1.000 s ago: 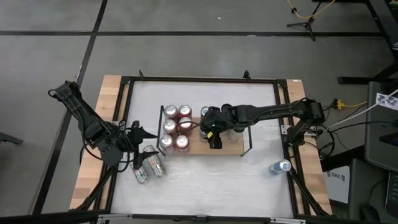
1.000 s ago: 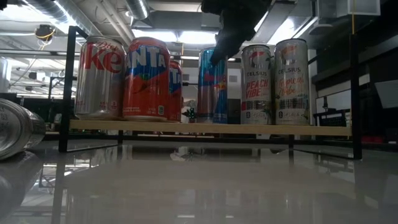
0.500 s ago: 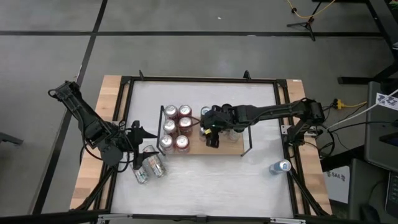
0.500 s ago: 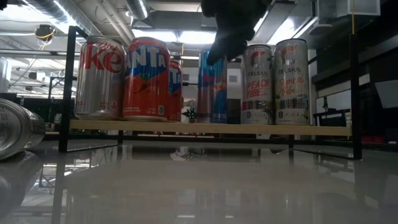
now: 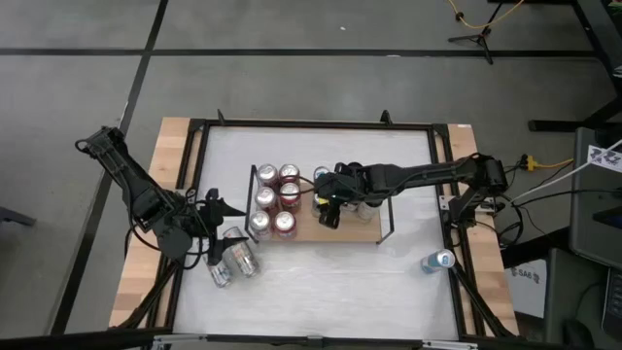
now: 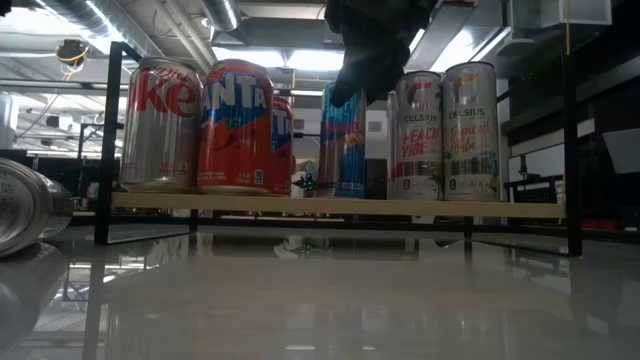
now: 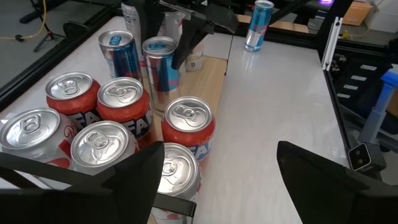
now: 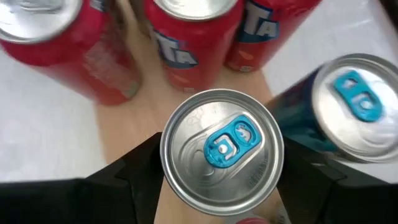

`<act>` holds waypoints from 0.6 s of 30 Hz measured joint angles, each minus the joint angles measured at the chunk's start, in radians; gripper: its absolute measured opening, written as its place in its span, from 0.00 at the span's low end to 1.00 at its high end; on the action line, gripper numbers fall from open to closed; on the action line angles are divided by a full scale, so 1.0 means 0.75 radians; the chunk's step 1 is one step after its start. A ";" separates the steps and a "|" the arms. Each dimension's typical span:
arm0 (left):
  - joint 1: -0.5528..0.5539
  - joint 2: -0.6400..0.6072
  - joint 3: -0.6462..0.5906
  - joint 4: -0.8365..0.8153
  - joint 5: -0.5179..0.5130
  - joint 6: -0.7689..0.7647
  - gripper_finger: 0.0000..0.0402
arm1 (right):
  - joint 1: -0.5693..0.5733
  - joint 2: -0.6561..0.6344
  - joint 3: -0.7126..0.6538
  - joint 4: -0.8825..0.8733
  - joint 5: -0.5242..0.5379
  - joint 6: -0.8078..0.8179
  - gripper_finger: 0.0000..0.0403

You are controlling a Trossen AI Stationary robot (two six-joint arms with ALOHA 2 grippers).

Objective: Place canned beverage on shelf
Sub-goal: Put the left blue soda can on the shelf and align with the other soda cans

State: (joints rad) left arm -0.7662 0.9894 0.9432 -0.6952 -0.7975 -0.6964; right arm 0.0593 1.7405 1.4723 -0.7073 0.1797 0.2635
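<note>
R gripper (image 5: 328, 207) over the blue can (image 8: 222, 146) on the shelf (image 5: 362, 231)

R fingers sit either side of the upright can, approx mid-shelf, beside a 2nd blue can (image 8: 354, 99) & next to the red cans (image 5: 275, 198); can't tell if they're gripping or just clear. L gripper (image 5: 216, 226) waits open off the shelf's L end, w/ two cans lying (image 5: 233, 259) near it. One blue can (image 5: 436, 261) stands near the table's R edge.

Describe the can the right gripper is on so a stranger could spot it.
On the wooden shelf, right of the red soda cans, stands a slim blue can between the right gripper's fingers. Its blue pull tab and blue body distinguish it from the white Celsius cans beside it.
</note>
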 joint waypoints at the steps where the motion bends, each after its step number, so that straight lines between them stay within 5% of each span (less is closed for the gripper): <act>1: -0.001 0.000 0.000 0.000 0.000 0.000 0.76 | 0.000 0.000 0.000 -0.003 0.020 0.000 0.63; 18: -0.001 0.000 0.000 0.000 0.003 0.000 0.76 | -0.001 0.000 0.000 -0.001 0.021 -0.003 0.63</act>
State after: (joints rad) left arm -0.7666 0.9894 0.9432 -0.6952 -0.7956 -0.6964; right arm 0.0586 1.7405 1.4723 -0.7084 0.1955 0.2613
